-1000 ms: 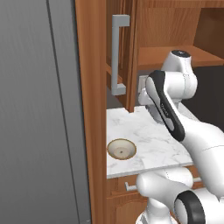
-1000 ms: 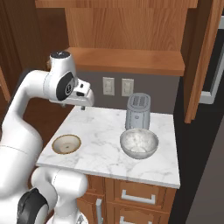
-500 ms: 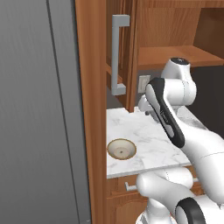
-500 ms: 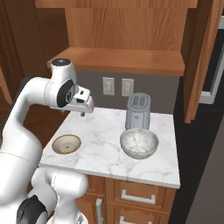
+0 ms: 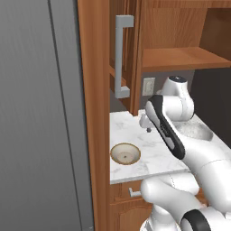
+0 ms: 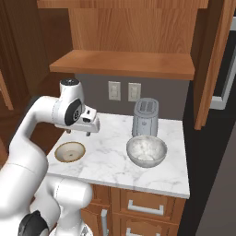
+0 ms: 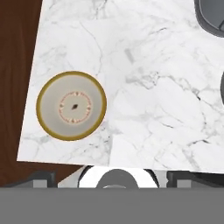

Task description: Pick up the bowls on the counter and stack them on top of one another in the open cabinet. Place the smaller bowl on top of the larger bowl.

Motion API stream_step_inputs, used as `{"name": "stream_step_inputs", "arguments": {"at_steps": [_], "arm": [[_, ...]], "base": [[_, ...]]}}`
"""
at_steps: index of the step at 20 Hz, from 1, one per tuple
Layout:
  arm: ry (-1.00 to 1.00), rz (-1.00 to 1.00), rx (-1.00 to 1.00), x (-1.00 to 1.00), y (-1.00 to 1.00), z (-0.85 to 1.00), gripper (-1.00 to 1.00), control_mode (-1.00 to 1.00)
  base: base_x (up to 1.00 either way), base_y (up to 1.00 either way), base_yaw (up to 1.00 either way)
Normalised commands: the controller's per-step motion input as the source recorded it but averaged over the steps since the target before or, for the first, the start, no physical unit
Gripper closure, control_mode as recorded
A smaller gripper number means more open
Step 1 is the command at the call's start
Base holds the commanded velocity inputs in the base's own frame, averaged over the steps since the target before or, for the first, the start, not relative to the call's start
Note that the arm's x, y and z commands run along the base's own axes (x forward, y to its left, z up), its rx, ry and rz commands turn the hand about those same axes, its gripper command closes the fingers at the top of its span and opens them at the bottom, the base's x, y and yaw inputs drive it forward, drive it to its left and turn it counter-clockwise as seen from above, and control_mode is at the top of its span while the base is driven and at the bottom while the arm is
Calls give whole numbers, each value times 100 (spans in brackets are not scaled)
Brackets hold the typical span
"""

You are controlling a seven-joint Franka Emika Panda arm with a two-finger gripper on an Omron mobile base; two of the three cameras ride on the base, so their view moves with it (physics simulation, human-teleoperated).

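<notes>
The claw (image 6: 87, 132) points straight down, jaws wide apart.

In the left base view the arm's forearm covers only the lower part of the larger bowl (image 5: 198, 131), leaving most of its mottled inside in view, and hides the toaster entirely. The gripper (image 5: 146, 123) shows as a small pale block there, its fingers too small to separate. In the hand view the toaster (image 7: 211, 16) is cut off at the top-right corner, and the larger bowl's dark edge is clipped by the right border. The 2 finger tips are clearly visible in the bottom corners, so their wide spread is easy to judge.
</notes>
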Motion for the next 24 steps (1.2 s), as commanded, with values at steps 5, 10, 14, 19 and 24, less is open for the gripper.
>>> {"name": "stream_step_inputs", "arguments": {"at_steps": [5,10,14,19,24], "arm": [[0,0,0,7,13,-62,-100,-100],[0,0,0,20,19,-54,-100,-100],[0,0,0,32,16,-51,-100,-100],[0,0,1,44,13,-50,-100,-100],[-1,0,0,41,7,-45,-100,-100]], "base": [[0,0,0],[0,0,0],[0,0,0],[0,0,0],[0,0,0]]}}
